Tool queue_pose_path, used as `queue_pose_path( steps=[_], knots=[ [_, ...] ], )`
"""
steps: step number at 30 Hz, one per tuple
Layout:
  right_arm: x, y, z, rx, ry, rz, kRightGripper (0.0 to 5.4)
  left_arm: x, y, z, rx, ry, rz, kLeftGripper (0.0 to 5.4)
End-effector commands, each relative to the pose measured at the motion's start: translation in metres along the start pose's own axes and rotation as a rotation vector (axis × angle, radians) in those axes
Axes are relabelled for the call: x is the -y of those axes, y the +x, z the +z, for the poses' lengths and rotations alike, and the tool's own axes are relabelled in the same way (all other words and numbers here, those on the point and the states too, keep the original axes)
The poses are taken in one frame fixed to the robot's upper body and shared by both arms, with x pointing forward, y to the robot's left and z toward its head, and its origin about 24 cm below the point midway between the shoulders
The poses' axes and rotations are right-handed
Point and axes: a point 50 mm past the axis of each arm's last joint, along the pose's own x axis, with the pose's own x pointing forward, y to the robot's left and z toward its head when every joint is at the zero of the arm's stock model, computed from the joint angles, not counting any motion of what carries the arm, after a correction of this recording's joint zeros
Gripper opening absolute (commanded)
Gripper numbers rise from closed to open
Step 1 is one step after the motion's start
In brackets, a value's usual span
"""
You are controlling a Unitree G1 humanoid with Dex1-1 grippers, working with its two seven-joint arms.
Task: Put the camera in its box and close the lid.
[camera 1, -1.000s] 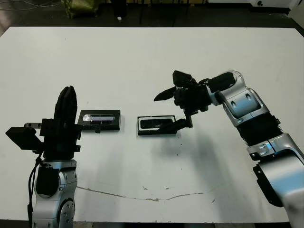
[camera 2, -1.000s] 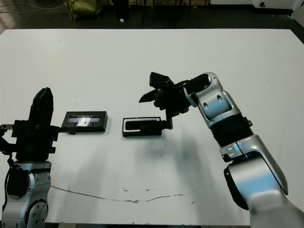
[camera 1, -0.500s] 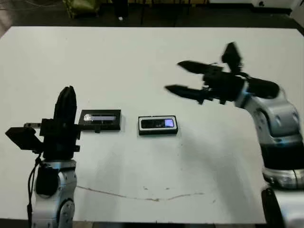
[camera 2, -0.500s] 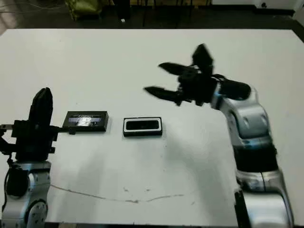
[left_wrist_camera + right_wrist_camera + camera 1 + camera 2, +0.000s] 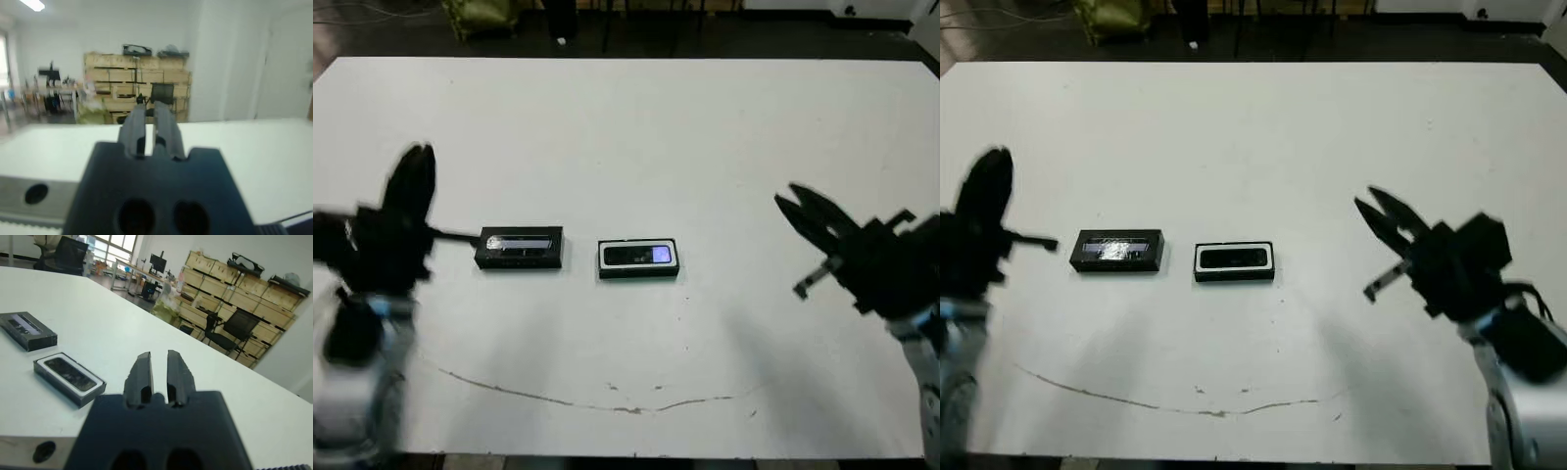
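The white table (image 5: 636, 127) is carrying everything. The right gripper (image 5: 158, 374) is hovering well right of the box (image 5: 638, 258), fingers nearly together on nothing. The left gripper (image 5: 146, 127) is likewise almost closed and empty. The lid (image 5: 520, 247) is lying just left of the box. The camera (image 5: 641, 257) is lying inside the box. No writing is readable.

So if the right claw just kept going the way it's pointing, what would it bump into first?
Probably nothing. The right gripper points past the box holding the camera, which lies off to one side; only bare table shows ahead.
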Motion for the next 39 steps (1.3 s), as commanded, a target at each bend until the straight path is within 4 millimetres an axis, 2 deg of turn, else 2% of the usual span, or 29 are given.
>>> queue_pose_path(
  steps=[1,4,8,13,19,28,39],
  knots=[
    [-0.006,-0.007,-0.003,0.003,0.034,-0.008,0.03,-0.021,0.025,-0.001,-0.106,0.091,-0.23,0.0],
    [-0.012,-0.01,-0.003,-0.005,0.06,-0.01,0.03,-0.029,0.048,-0.004,-0.185,0.143,-0.429,0.0],
    [-0.015,-0.009,-0.001,-0.003,0.056,-0.015,0.03,-0.032,0.071,-0.013,-0.308,0.273,-0.579,0.0],
    [-0.016,-0.006,-0.001,0.024,0.057,-0.018,0.03,-0.022,0.089,-0.028,-0.507,0.415,-0.781,0.0],
    [-0.014,-0.004,-0.003,0.037,0.075,-0.021,0.03,-0.007,0.104,-0.038,-0.693,0.481,-0.954,0.0],
    [-0.016,-0.006,-0.003,0.01,0.077,-0.022,0.03,0.013,0.107,-0.049,-0.758,0.72,-1.075,0.0],
    [-0.018,-0.007,-0.002,0.016,0.06,-0.016,0.03,0.016,0.101,-0.068,-0.853,0.759,-1.107,0.0]
  ],
)
